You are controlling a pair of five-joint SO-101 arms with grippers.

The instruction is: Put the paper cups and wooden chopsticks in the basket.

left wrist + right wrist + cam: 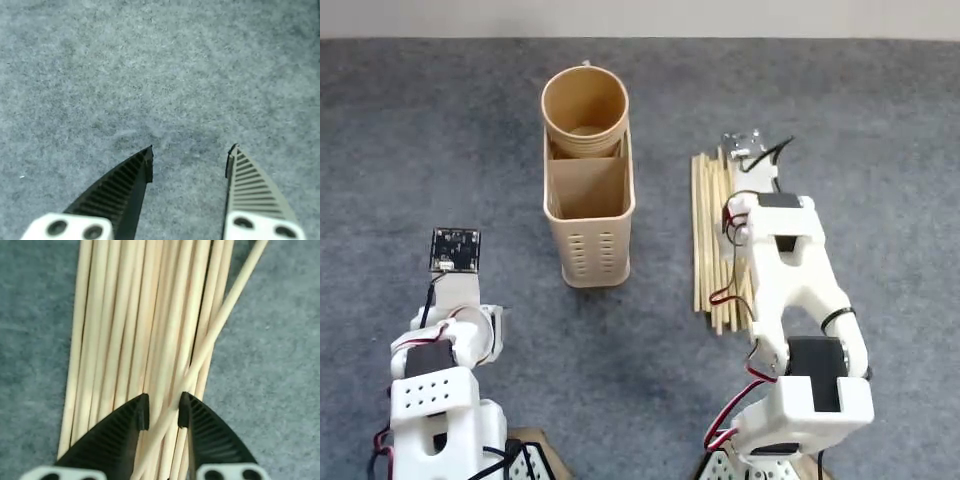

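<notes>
Chopsticks step seems to be the one in hand, so my two cents: the right gripper (162, 407) sits over the far end of the wooden chopsticks (125, 315), which lie on the grey carpet just to the right of the basket (592, 250). Its jaws are pinched to a narrow gap on a couple of sticks, including one slanted stick (235, 290) crossing the rest. I'd lift slow and level, since an end grip will probably let them droop or fan out. The left gripper (190, 155) hangs wide open over bare carpet with nothing in it. Basket stands upright, and the paper cups (585, 100) are already stacked in its far compartment. The near compartment (588, 190) looks empty, so aim there
</notes>
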